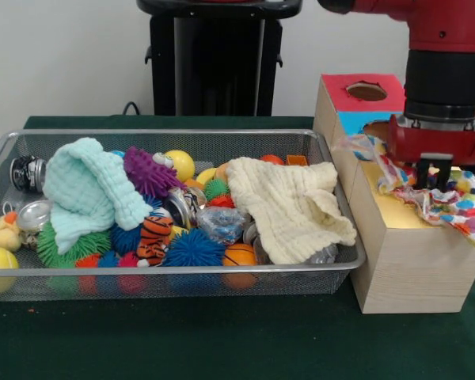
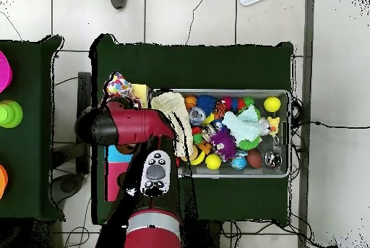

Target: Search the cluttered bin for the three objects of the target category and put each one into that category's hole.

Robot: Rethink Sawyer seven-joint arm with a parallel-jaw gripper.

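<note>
Front view: the red arm reaches down over the wooden sorting box (image 1: 416, 261), which stands just beside the wire bin's (image 1: 0, 154) right end.
Claw (image 1: 434, 176): narrow, pinched on a polka-dot cloth (image 1: 459, 210); the black tips show at the cloth's top fold.
Cloth: it hangs from the claw and drapes over the box top, one end spread toward the bin, the other trailing off the box's outer edge. It looks held low against the box top, seemingly to be pushed into an opening.
Box: a red section (image 1: 344, 87) with a round hole (image 1: 366, 92) lies farthest from the camera, then a blue section (image 1: 356, 121), then a yellow-gold section (image 1: 392, 210) under the cloth. Which hole lies beneath the claw cannot be told.
Bin: a cream cloth (image 1: 289, 206) lies at the end next to the box, and a mint cloth (image 1: 87, 190) toward the other end, both over spiky balls, a tiger toy (image 1: 154, 237) and small balls.
Overhead view: the polka-dot cloth (image 2: 118, 84) shows beside the box, past the arm's elbow; the bin (image 2: 290, 133) sits on the green worktop (image 2: 188, 61).
Judgement: cloths seem the target category, with one being delivered and two left in the bin.
</note>
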